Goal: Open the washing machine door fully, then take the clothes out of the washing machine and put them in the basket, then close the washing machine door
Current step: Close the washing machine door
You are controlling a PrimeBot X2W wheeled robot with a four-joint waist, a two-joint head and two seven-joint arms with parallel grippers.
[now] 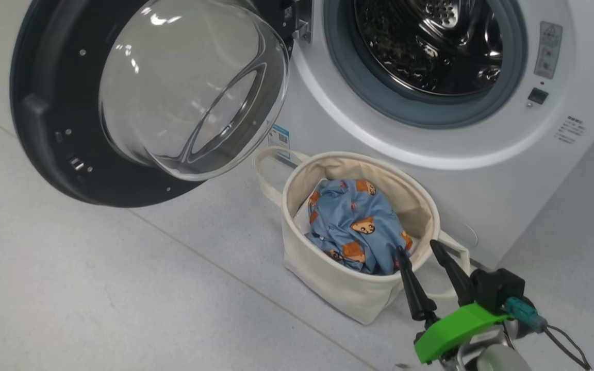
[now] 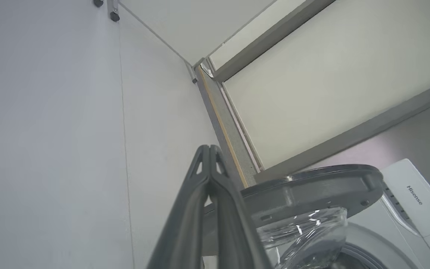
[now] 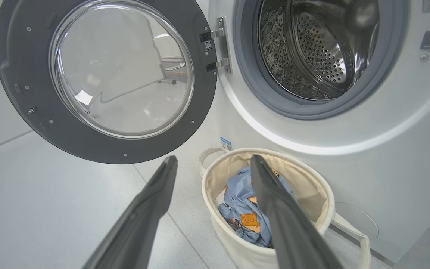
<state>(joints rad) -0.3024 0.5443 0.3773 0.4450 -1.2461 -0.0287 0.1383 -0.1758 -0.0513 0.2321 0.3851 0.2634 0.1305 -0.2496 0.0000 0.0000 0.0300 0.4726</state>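
The door (image 1: 183, 93) hangs wide open on its hinge, swung out over the floor (image 1: 96, 283). The drum (image 1: 431, 46) looks bare in the part that shows. The clothes (image 1: 353, 221) lie bunched inside the basket (image 1: 328, 278), which stands at the floor's edge against the foot of the washer (image 1: 508, 180), below the opening.

The right fingers (image 1: 411, 288) are spread wide and hold nothing, their tips just at the basket's near rim. The left fingers (image 2: 194, 209) are pressed together with nothing between them, pointing up just beside the door's dark rim. Whether they touch it cannot be told.

Unloading looks done, so the step in hand is probably closing the door. That calls for a push on the door's outer face near its free edge, away from the hinge, sweeping it round to the opening and pressing until the latch catches. The left fingers seem better placed for it, and the right ones should keep clear of the swing.
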